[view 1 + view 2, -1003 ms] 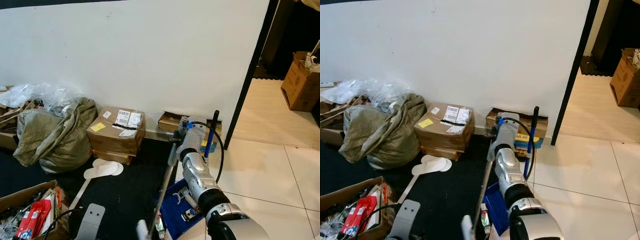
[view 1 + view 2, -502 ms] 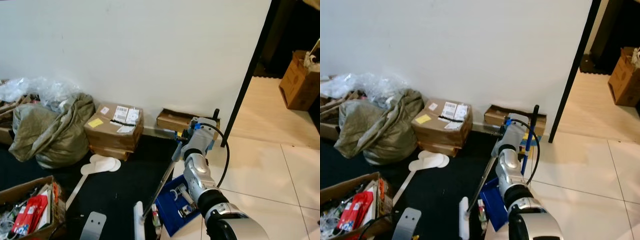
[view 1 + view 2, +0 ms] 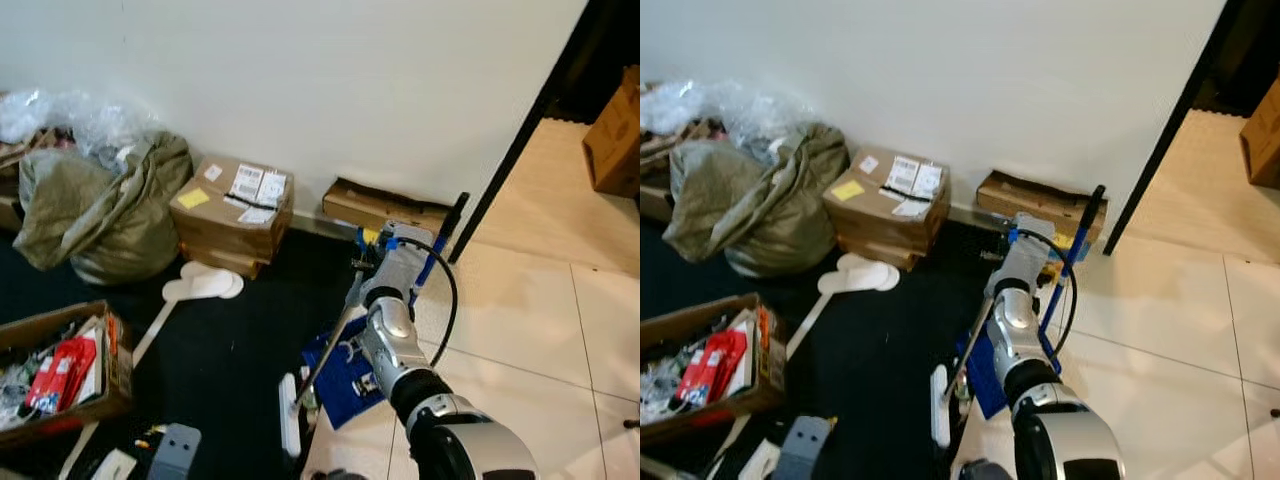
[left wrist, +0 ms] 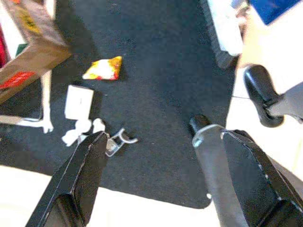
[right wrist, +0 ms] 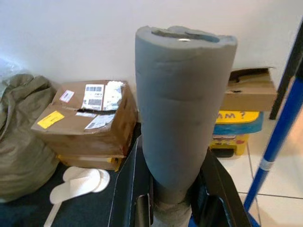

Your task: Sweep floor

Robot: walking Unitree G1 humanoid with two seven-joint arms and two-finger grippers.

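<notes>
Where the right gripper (image 5: 171, 201) is clamped on the broom handle (image 5: 182, 99), its fingertips are hidden; the left gripper (image 4: 161, 175) is held apart.

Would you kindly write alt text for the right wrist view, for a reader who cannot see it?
The right end effector is shut on a grey foam-padded broom handle that rises toward the camera. Behind it, against a white wall, sit a labelled cardboard box, white slippers on dark carpet and a blue pole.
</notes>
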